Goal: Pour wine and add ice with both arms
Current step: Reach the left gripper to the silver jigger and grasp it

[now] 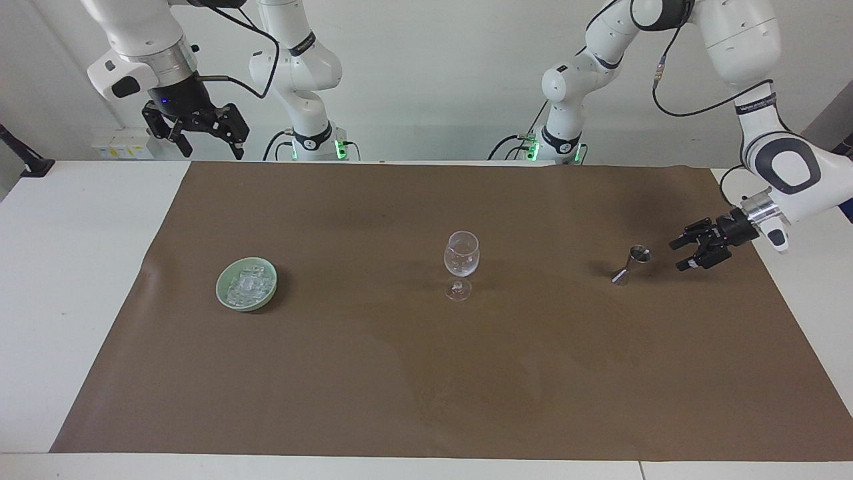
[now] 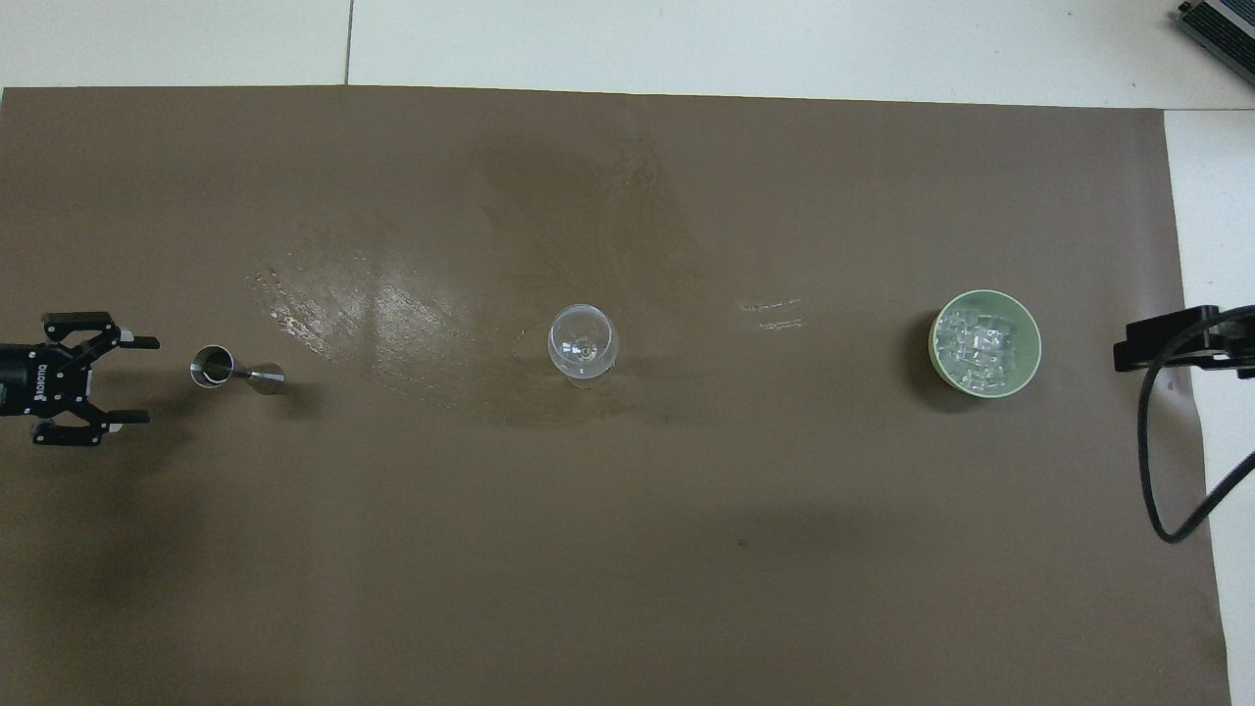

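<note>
A: Step in hand?
B: Looks like the start of the pour: left gripper low over the brown mat, fingers spread wide and empty, aimed at the steel jigger just beside it. Right gripper waiting high over the counter edge, fingers also apart, holding nothing.

A: Next move?
B: Probably closing in on the jigger's narrow waist, squeezing gently, keeping it upright until over the wine glass.

A: Layout, taken from the glass in the overhead view?
B: Jigger at nine o'clock, pale green bowl at three o'clock, ice piled inside it.

A: Counts?
B: One glass, one jigger, one bowl, two grippers. Ice cubes: many, too heaped to count.
</note>
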You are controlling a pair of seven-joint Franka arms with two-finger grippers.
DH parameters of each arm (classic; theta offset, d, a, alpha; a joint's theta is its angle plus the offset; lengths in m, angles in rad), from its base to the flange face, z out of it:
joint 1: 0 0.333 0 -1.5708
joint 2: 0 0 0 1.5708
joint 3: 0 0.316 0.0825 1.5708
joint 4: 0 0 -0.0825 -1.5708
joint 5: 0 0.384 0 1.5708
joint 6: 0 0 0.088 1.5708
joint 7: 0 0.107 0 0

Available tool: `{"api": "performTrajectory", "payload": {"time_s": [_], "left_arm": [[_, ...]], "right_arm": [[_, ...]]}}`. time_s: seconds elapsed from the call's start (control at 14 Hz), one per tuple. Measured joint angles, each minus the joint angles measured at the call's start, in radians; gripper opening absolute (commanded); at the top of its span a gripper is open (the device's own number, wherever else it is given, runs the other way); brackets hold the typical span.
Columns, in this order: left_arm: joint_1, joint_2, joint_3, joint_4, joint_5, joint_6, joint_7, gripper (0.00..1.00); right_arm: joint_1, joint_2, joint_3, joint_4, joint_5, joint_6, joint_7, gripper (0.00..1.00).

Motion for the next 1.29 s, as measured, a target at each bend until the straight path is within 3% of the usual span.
{"api": "performTrajectory", "payload": {"time_s": [0.29, 0.79, 1.29], "left_arm": [[0.000, 0.045, -0.001, 0.012, -0.047, -0.081, -0.080, 1.00], [0.003, 0.210, 0.000, 0.094, -0.158, -0.218, -0.147, 1.00], [0.027, 0.227, -0.001, 0.084, -0.269, -0.231, -0.310, 1.00]], "right_arm": [[0.000, 0.000, 0.000, 0.000, 0.000, 0.000, 0.000, 1.00], [0.000, 0.000, 0.000, 0.000, 0.000, 0.000, 0.000, 1.00], [0.000, 0.000, 0.000, 0.000, 0.000, 0.000, 0.000, 1.00]]}}
